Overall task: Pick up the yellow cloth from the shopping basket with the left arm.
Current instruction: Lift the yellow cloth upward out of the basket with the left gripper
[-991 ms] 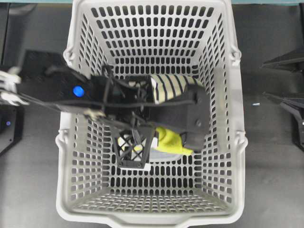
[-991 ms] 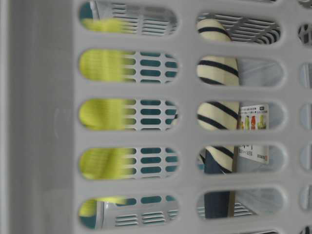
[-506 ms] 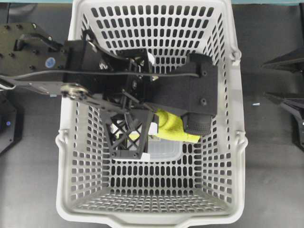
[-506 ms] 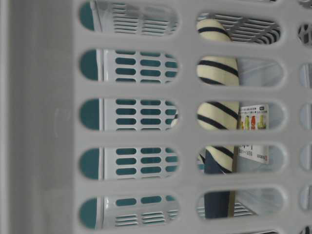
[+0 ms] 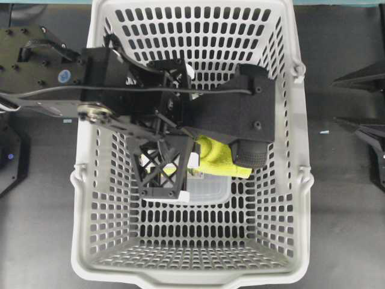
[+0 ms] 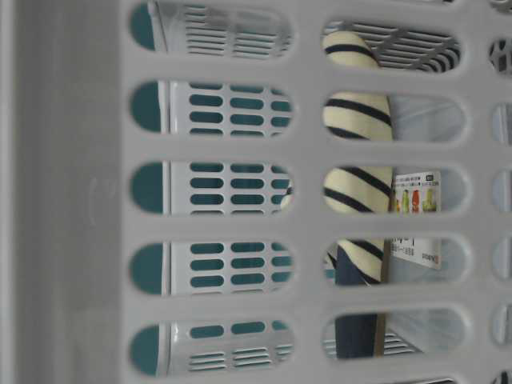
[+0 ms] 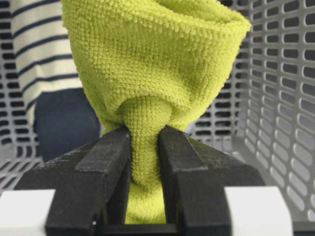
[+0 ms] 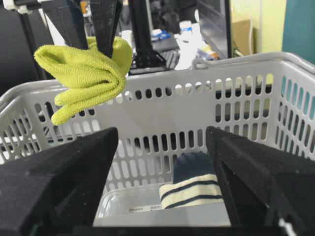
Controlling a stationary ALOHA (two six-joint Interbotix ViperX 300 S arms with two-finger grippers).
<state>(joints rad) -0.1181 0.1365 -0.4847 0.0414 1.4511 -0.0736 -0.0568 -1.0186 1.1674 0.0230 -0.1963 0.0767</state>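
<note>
Now higher: yellow cloth (image 7: 147, 78) (pinched in left fingers (image 7: 110, 162)).

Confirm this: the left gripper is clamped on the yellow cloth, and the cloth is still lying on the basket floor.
Not quite. The left gripper is clamped on the yellow cloth, but the cloth hangs in the air at about the shopping basket's rim height, as the right wrist view shows.

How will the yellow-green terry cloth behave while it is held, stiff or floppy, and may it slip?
The yellow-green terry cloth is probably floppy: it hangs folded from the left tool in the right wrist view. It seems light, since a narrow pinch carries it. Slipping looks unlikely, because its looped pile bunches between the closed jaws.
</note>
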